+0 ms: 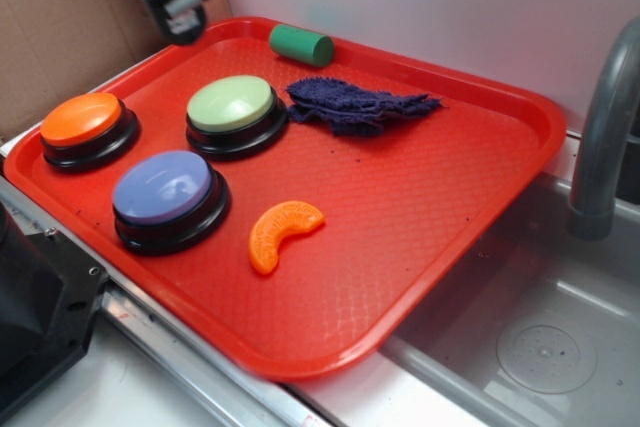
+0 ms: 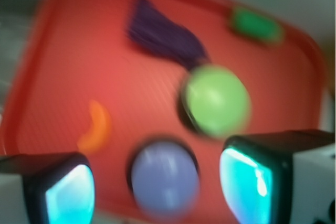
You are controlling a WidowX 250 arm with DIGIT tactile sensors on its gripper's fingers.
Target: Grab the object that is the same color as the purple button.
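The dark purple-navy rag [image 1: 358,104] lies crumpled on the red tray [image 1: 450,187] at the back, right of the pale green-topped button [image 1: 233,107]; it also shows in the blurred wrist view [image 2: 164,38]. The purple button [image 1: 165,192] stands at the tray's front left; in the wrist view it [image 2: 164,178] lies below, between my fingers. My gripper [image 1: 178,9] hangs high over the tray's far left corner, well apart from the rag. In the wrist view my gripper [image 2: 157,192] is open and empty, its fingers [image 2: 71,195] wide apart.
An orange-topped button [image 1: 85,125] stands at the tray's left. A green cylinder [image 1: 301,45] lies at the back rim. An orange slice-shaped toy [image 1: 280,232] lies in the front middle. A steel sink [image 1: 540,337] and grey faucet [image 1: 605,137] are to the right; cardboard stands behind left.
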